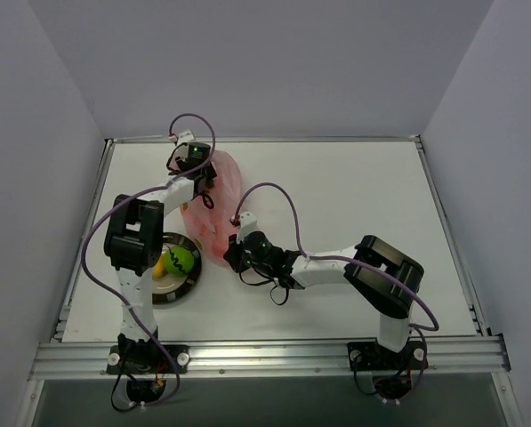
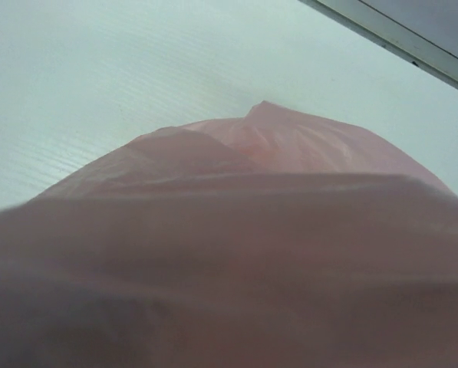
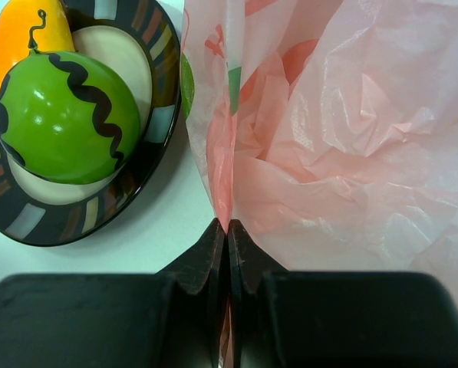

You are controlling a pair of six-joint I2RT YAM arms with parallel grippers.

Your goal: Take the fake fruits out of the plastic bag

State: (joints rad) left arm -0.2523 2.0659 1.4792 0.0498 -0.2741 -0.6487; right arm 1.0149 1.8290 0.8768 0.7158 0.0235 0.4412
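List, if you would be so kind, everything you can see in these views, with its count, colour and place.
plastic bag: one, translucent pink, bunched on the table beyond the plate; red and green patches show through the film, too unclear to name
plate: one, dark rim with coloured blocks, cream centre, near left of the table
green fruit: one, lime-green with a dark zigzag, on the plate
orange-yellow fruit: one, on the plate beside the green fruit
table: one, white
left arm, right arm: two, white and black, bases at the near edge
left end effector: at the bag's far part; fingers hidden by film
right end effector: black, shut on a fold of the bag near the plate
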